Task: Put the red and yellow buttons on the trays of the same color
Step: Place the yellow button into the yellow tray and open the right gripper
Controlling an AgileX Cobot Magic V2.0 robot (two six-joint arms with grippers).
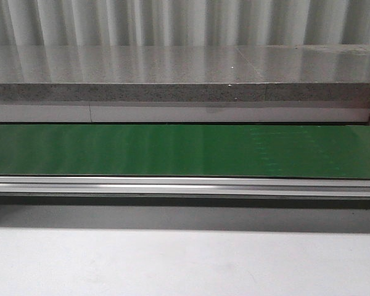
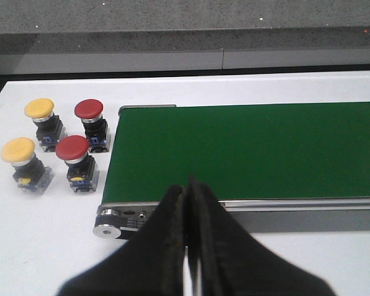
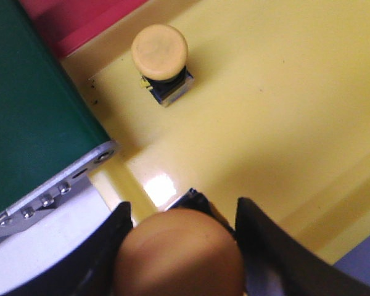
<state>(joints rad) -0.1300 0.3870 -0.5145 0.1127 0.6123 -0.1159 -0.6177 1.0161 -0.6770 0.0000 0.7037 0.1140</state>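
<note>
Fingers of right gripper (image 3: pixel 182 246) clamped on a yellow button (image 3: pixel 179 253), held low over the yellow tray (image 3: pixel 283 123), likely for release. A second yellow button (image 3: pixel 161 58) already stands there; red tray (image 3: pixel 68 24) beyond. Left gripper (image 2: pixel 188 246) closed, empty, in front of conveyor belt (image 2: pixel 246 151); two yellow (image 2: pixel 39 109), two red buttons (image 2: pixel 88 109) wait beside the belt end.

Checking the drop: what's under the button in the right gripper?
The yellow tray lies under the held button, with another yellow button already standing on it. The spot directly beneath is covered by the button and fingers, so contact can't be judged.
</note>
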